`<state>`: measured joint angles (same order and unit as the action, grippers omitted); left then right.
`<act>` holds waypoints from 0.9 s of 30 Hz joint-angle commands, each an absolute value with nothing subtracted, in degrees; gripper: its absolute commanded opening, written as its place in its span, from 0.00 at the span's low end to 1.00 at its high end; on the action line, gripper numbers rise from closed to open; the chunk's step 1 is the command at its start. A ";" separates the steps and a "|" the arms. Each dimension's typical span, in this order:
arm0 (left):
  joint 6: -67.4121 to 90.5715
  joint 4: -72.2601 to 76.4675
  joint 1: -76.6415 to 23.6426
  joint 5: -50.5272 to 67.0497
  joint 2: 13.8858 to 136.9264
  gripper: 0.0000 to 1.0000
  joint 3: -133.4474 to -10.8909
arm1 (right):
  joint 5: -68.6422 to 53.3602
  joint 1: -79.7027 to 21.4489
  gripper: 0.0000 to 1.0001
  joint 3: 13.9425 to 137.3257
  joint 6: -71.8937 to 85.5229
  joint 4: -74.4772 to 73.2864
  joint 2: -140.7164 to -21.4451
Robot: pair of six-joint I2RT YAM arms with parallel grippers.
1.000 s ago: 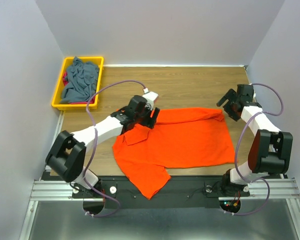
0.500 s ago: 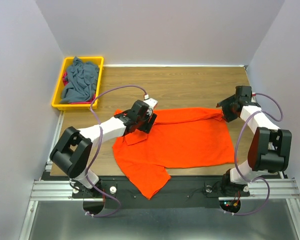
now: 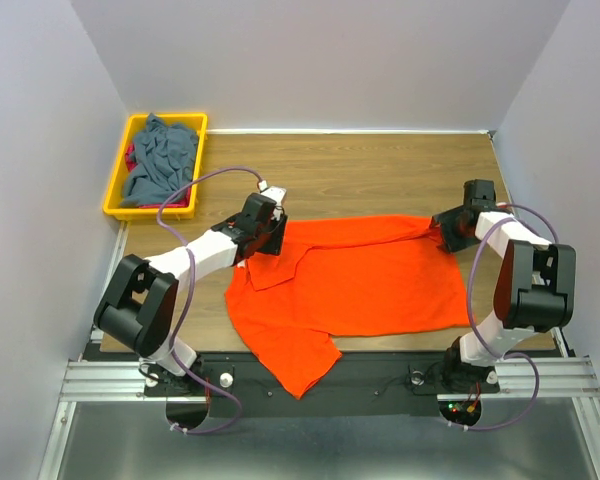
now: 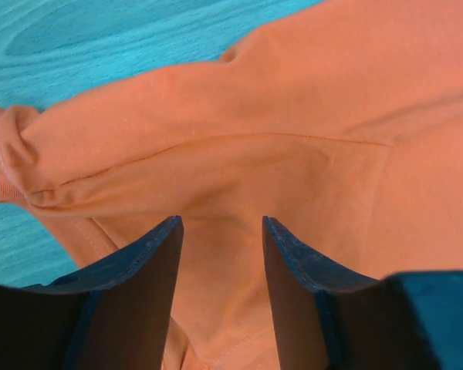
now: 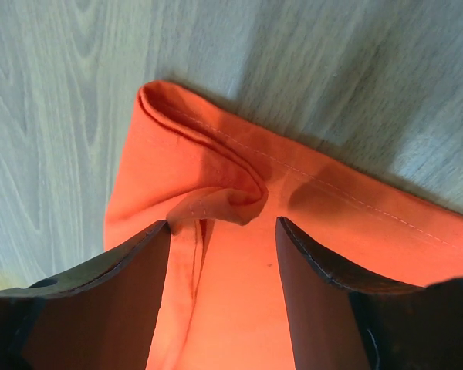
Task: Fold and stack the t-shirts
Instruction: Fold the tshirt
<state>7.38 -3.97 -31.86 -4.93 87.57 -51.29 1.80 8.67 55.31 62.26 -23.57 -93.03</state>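
A bright orange t-shirt [image 3: 370, 280] lies spread on the wooden table, one sleeve hanging toward the near edge. My left gripper [image 3: 263, 226] is low over its upper left part. In the left wrist view the left gripper [image 4: 220, 223] is open, with a fold of orange cloth [image 4: 293, 116] between and ahead of the fingers. My right gripper [image 3: 448, 229] is at the shirt's upper right corner. The right wrist view shows this gripper [image 5: 222, 225] open astride the curled hem corner [image 5: 193, 154], the left finger touching the cloth. A slate grey-blue t-shirt [image 3: 160, 160] lies crumpled in the bin over red cloth [image 3: 130, 157].
A yellow bin [image 3: 113, 192] stands at the back left corner of the table [image 3: 360, 170]. White walls close in on the left, back and right. Both arm bases are bolted to the black rail [image 3: 380, 375] at the near edge.
The left gripper slid left and back along the shirt's upper edge. The right gripper came down and inward onto the shirt's corner. Both pairs of jaws have narrowed.
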 commanded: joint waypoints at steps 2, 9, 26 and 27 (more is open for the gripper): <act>9.05 -3.60 -31.29 -2.55 86.39 0.55 -50.45 | 4.13 9.32 0.63 56.51 63.63 -23.55 -91.93; 9.58 -4.22 -29.97 -0.79 88.59 0.53 -50.98 | 4.04 9.67 0.62 57.65 64.86 -23.55 -91.14; 9.75 -7.65 -29.53 1.41 94.83 0.49 -52.65 | 5.71 9.84 0.62 58.18 62.66 -23.64 -90.79; 9.76 -7.56 -29.62 1.32 94.83 0.49 -52.65 | 5.71 9.84 0.62 58.18 62.84 -23.56 -91.05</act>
